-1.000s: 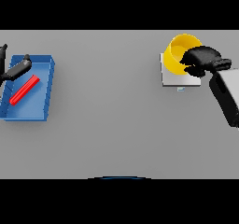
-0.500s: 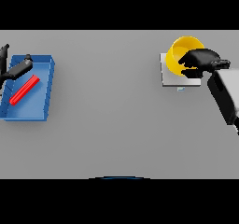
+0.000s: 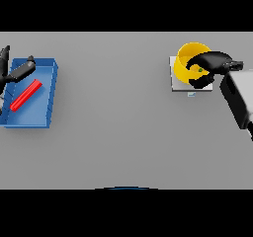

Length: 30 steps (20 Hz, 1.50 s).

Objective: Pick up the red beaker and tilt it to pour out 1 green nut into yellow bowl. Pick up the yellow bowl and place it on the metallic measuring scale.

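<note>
Yellow bowl (image 3: 187, 63): upper right of frame, seated on the metallic measuring scale (image 3: 179, 80); tilted slightly toward frame left.
Green nut (image 3: 200, 70): small speck inside the bowl, partly hidden by fingers.
Right hand (image 3: 213, 63): over the bowl's right rim, fingers curled round the rim, thumb below; covers the bowl's right side and part of the scale.
Red beaker (image 3: 25, 94): lying on its side, diagonal, inside the blue tray (image 3: 49, 95) at frame left.
Left hand (image 3: 15, 73): at the tray's upper left edge, fingers spread apart, holding nothing, clear of the beaker.
Bench (image 3: 113, 127): grey, bare between tray and scale.
</note>
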Each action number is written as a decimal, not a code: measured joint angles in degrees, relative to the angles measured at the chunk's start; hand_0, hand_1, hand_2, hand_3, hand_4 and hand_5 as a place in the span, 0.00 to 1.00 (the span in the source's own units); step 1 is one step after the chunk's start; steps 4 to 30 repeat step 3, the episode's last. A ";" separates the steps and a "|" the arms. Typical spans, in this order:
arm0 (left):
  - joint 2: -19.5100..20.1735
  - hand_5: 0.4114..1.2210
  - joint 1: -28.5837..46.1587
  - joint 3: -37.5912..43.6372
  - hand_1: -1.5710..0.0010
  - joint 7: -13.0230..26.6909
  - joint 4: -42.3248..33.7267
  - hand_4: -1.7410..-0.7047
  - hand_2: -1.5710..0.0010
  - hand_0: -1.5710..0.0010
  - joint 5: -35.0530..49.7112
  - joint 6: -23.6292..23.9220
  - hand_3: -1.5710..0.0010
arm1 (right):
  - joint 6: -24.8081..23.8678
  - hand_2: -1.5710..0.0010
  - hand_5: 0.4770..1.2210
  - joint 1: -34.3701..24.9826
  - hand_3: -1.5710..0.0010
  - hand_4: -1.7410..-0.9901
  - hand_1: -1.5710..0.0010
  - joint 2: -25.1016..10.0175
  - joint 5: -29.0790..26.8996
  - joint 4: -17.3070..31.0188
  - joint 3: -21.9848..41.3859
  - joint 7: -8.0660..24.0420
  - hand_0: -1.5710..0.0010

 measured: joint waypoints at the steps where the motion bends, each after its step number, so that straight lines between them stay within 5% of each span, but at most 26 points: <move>1: 0.05 0.40 0.08 0.01 1.00 0.22 -0.49 0.89 1.00 1.00 0.33 -0.11 1.00 | 0.20 0.89 0.35 -0.26 0.75 0.55 0.95 0.08 0.18 0.68 0.05 0.35 0.95; 30: 0.18 0.40 -0.53 0.25 1.00 0.11 -0.12 0.89 1.00 1.00 0.60 -0.16 1.00 | 0.06 0.93 0.34 -0.45 0.78 0.58 0.97 0.85 0.51 1.93 0.27 0.62 0.97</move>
